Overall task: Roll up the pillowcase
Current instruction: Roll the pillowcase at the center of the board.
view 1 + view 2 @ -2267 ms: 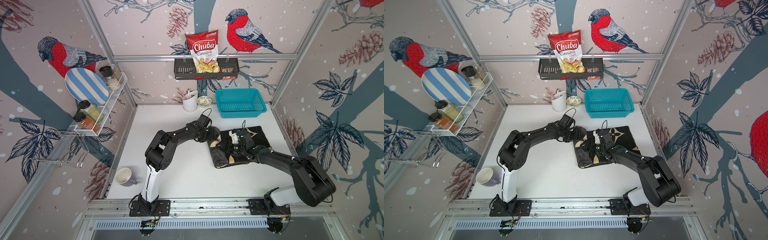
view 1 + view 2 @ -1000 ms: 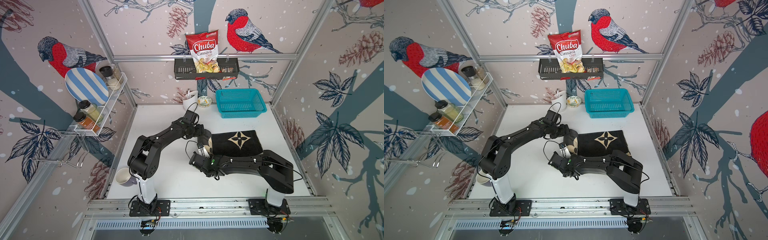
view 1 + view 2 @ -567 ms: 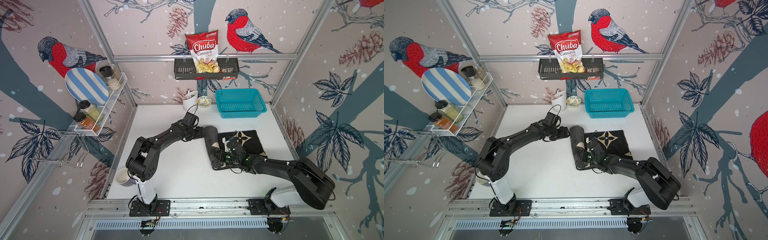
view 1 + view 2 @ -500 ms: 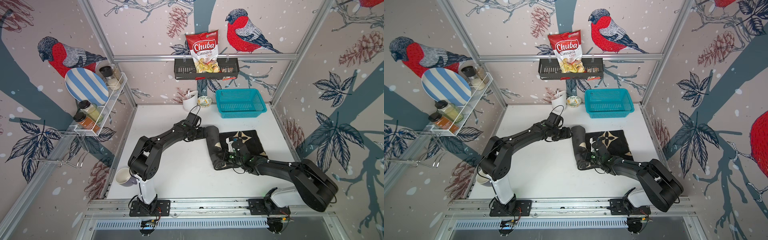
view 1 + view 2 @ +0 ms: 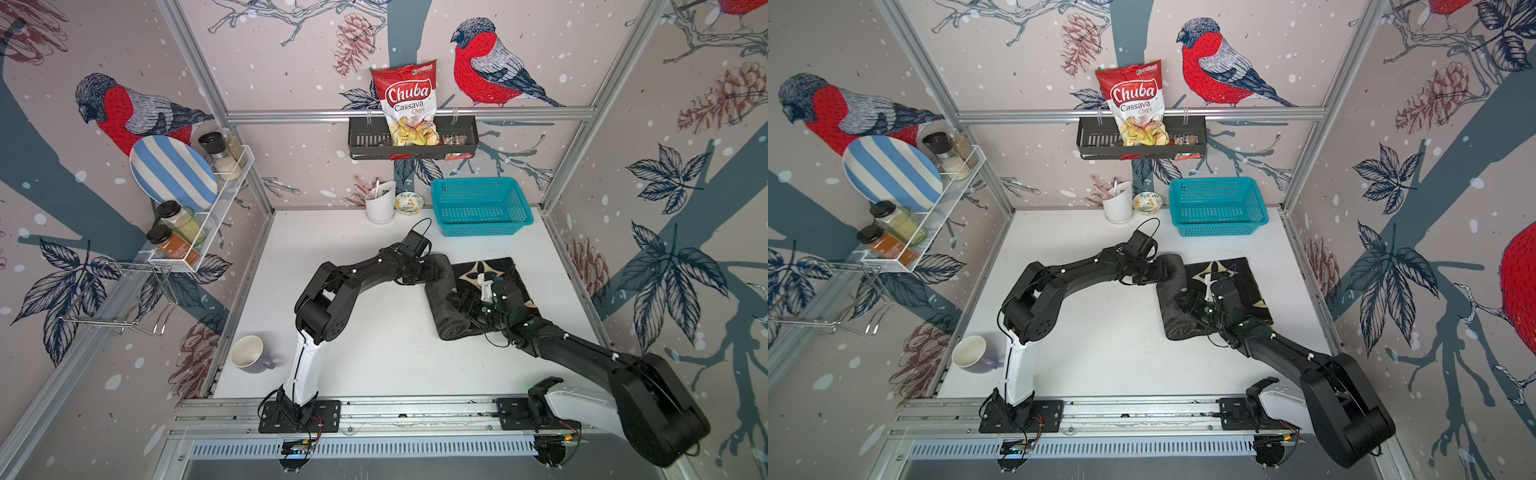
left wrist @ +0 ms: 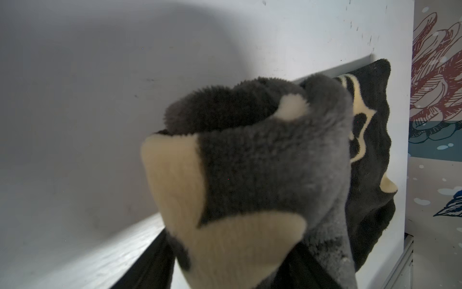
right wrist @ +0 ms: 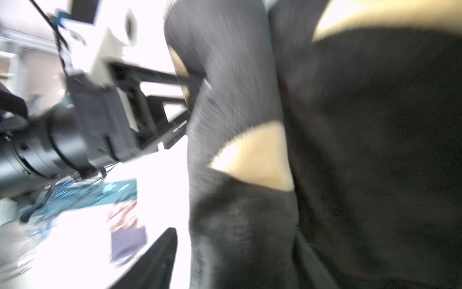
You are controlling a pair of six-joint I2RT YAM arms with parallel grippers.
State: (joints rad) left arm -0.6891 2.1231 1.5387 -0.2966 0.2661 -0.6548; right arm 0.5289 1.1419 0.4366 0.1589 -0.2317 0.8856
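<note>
Pillowcase [image 5: 446, 309] lies on the right half of the bench [image 5: 374, 340], nearer than the teal basket [image 5: 482, 208] and apart from it. It is partly rolled. A thick roll [image 5: 1173, 307] runs along its left edge from far to near, and the rest lies flat to the right of the roll. A cream star [image 5: 482, 269] shows face up on the black plush in both top views.

The left fingers [image 7: 171, 75] come in from the left at the far end of the roll. In the left wrist view one finger lies on each side of that end, and both touch the cloth. In the left wrist view the plush fills the gap between them. They are closed on the roll's far end, at a middling width.

The right fingers [image 7: 157, 260] are over the middle of the roll, reaching in from the near right across the flat part. They stand wide and grip nothing. In the right wrist view, which is blurred, the roll rises between them. One finger shows on the bare-bench side of the roll, clear of the cloth. The other is mostly hidden on the side of the flat cloth, and I cannot tell whether it touches the pillowcase.
</note>
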